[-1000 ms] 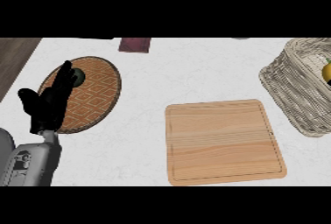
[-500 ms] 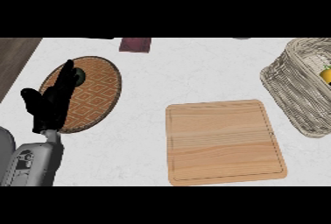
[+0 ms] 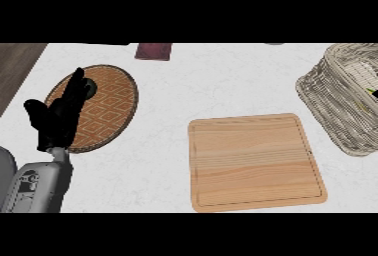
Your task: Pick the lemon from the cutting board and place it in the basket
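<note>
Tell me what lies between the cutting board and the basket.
Nothing: in the head view only a bare strip of white counter separates the cutting board from the basket.

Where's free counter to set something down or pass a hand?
Bare counter lies between the patterned oval mat and the cutting board, and behind the board up to the dark red object. The board's top is bare too. It is tighter between the board and the wicker basket. The left hand rests over the mat.

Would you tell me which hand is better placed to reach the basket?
Probably the right, though it is out of view: the basket sits far right, while the left hand rests open far left, beyond the cutting board.
</note>
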